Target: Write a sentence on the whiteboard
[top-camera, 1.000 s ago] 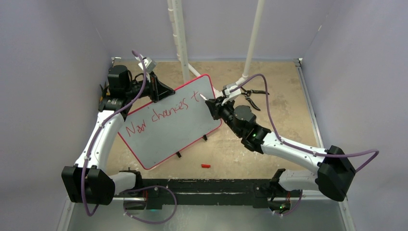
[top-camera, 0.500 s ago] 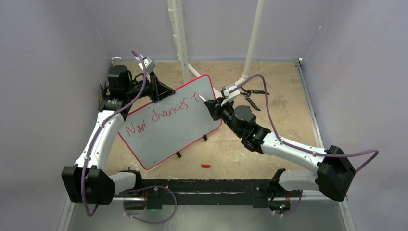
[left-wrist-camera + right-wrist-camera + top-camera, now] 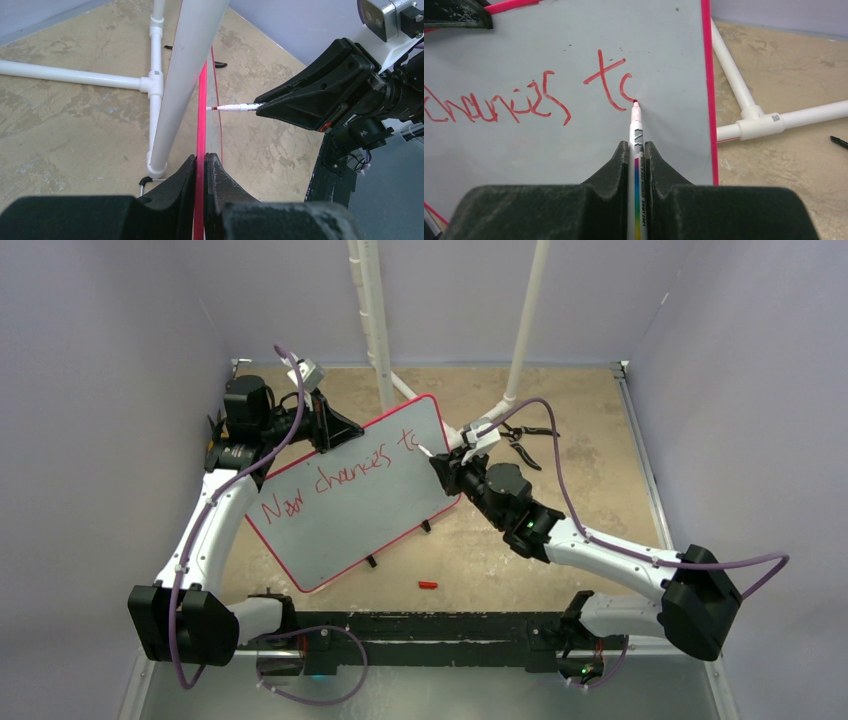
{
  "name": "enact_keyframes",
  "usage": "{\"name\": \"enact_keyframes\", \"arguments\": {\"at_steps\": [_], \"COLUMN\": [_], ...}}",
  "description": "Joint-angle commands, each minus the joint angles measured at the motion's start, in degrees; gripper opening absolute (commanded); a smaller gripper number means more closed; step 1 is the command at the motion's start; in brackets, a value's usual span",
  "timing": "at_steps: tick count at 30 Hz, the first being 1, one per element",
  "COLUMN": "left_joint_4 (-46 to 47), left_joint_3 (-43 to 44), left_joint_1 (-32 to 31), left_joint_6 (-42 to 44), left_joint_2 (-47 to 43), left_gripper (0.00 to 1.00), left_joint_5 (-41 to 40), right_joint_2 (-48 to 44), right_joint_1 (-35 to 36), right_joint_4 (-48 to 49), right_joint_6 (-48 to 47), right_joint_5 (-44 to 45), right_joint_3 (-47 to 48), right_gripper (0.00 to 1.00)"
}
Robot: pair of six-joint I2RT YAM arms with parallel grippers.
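Observation:
The whiteboard (image 3: pixel 350 510), pale grey with a thin red rim, stands tilted on small black feet. Its red lettering (image 3: pixel 340 480) reads "New chances t" plus a half-drawn curve (image 3: pixel 624 89). My left gripper (image 3: pixel 318 430) is shut on the board's far rim; in the left wrist view (image 3: pixel 201 160) the red edge (image 3: pixel 202 110) runs between its fingers. My right gripper (image 3: pixel 440 462) is shut on a white marker (image 3: pixel 637 150), whose red tip (image 3: pixel 635 104) touches the board just right of the "t". The marker also shows in the left wrist view (image 3: pixel 240 106).
A white PVC pipe frame (image 3: pixel 375 330) stands behind the board, with a second upright (image 3: pixel 528 320) to its right. A small red cap (image 3: pixel 428 585) lies on the brown floor in front. A black tool (image 3: pixel 530 445) lies right of the board.
My right gripper has drawn the marker a little down and right on the board, adding a curved stroke after the "t". The left arm and the board have not moved.

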Motion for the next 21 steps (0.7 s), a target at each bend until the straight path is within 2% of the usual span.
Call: {"name": "enact_keyframes", "arguments": {"at_steps": [1, 21], "left_joint_4": [2.4, 2.3], "left_joint_3": [-0.6, -0.6], "left_joint_1": [1.5, 1.6], "left_joint_6": [0.7, 0.7], "left_joint_2": [0.5, 0.4], "left_gripper": [0.00, 0.00], "left_joint_5": [-4.2, -4.1], "right_joint_2": [-1.0, 1.6], "right_joint_1": [-0.2, -0.2], "right_joint_4": [-2.4, 0.7], "right_joint_6": [0.0, -2.0], "right_joint_5": [4.9, 2.9], "right_joint_3": [1.1, 7.0], "right_gripper": [0.00, 0.00]}}
